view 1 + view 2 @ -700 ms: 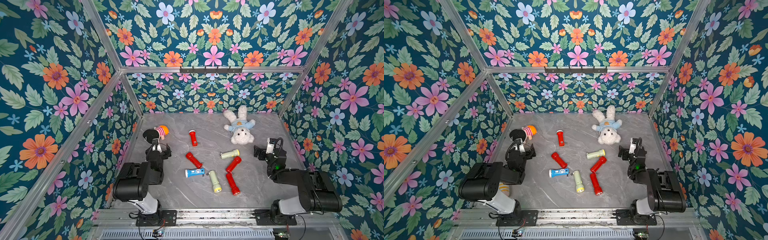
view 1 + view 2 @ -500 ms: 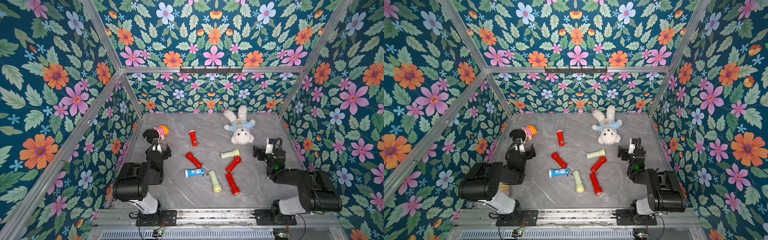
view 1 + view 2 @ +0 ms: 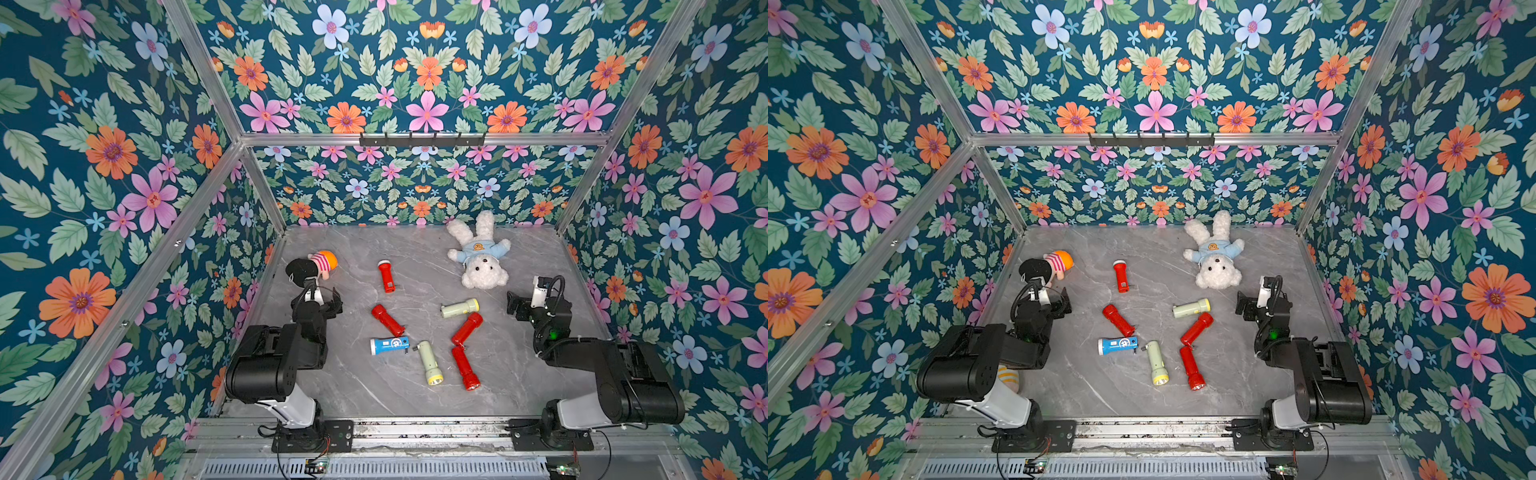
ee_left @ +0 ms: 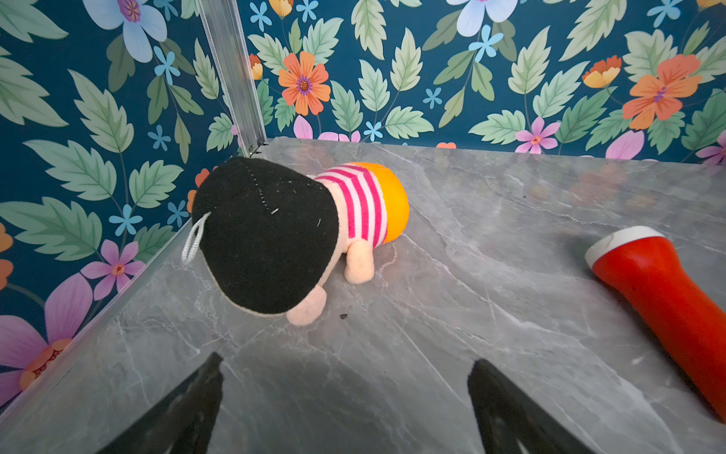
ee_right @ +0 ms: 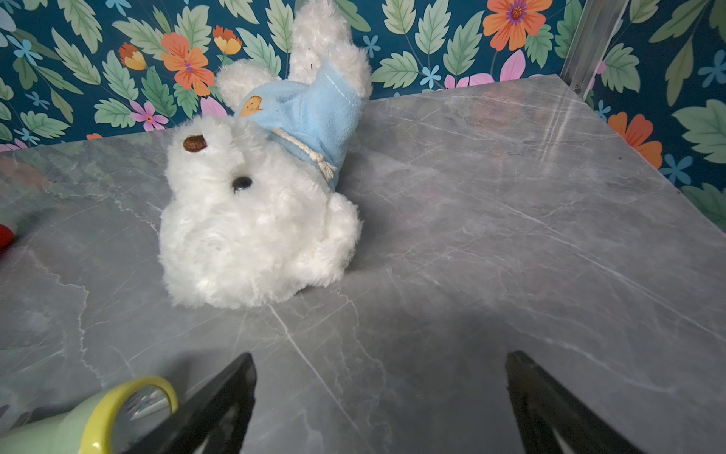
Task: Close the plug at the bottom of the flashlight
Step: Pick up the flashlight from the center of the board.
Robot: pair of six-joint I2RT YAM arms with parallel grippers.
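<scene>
While left gripper (image 4: 345, 363) and right gripper (image 5: 379, 359) gape empty | blue flashlight (image 3: 388, 345) crosswise, plug end apparently rightward | left gripper nearer it

Left gripper (image 4: 345, 359) and right gripper (image 5: 379, 353) gape wide, empty.
</scene>
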